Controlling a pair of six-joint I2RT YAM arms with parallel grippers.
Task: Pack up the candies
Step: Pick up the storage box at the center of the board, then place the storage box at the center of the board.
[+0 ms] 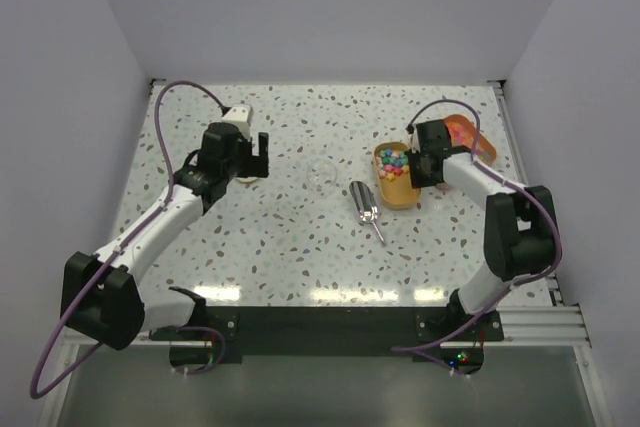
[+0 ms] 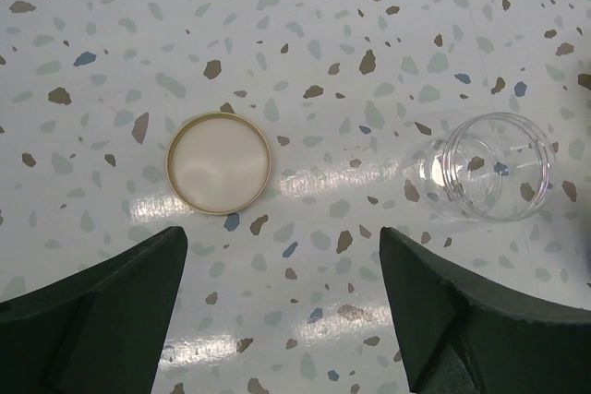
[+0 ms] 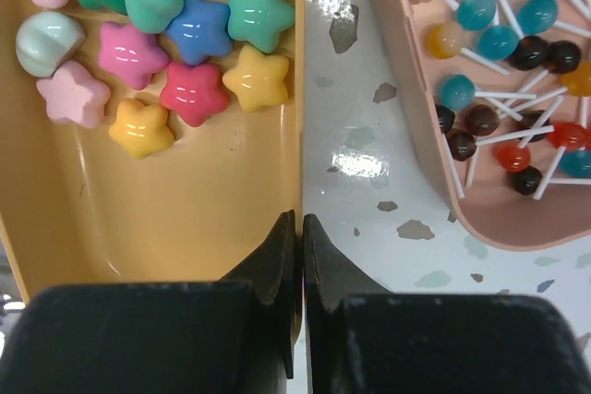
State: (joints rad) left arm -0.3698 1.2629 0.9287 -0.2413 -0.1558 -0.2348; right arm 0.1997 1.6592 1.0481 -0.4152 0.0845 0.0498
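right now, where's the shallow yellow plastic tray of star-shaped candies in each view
top external: yellow tray right of centre, at the right gripper.
left wrist: not in it.
right wrist: tray fills the left half, candies at top.
shared landmark: orange lollipop tray on its right.

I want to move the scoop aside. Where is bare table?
Free: the near strip between the metal scoop and the table's near edge, and the far middle beyond the clear jar. Crowded: the right, with yellow candy tray, lollipop tray and right end effector.
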